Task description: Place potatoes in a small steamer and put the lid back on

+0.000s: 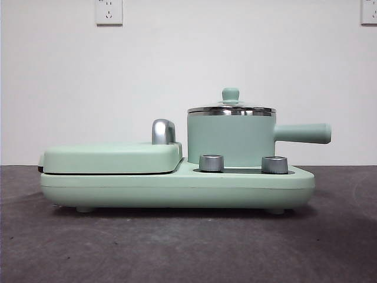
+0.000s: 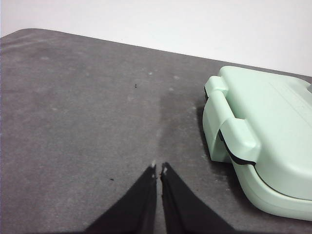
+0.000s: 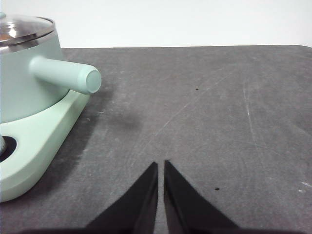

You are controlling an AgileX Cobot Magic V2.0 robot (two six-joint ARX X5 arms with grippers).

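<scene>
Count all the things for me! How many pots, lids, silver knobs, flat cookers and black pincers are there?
Pots: 1, the small steamer
Lids: 1, the lid sitting on it
Silver knobs: 2, left knob and right knob
Flat cookers: 1, the griddle
Black pincers: 2, left pincer and right pincer
Potatoes: 0 in sight
Total: 7

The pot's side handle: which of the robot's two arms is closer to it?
Right. The right gripper waits over bare table beside the handle of the steamer. The left gripper is off past the griddle end.
</scene>
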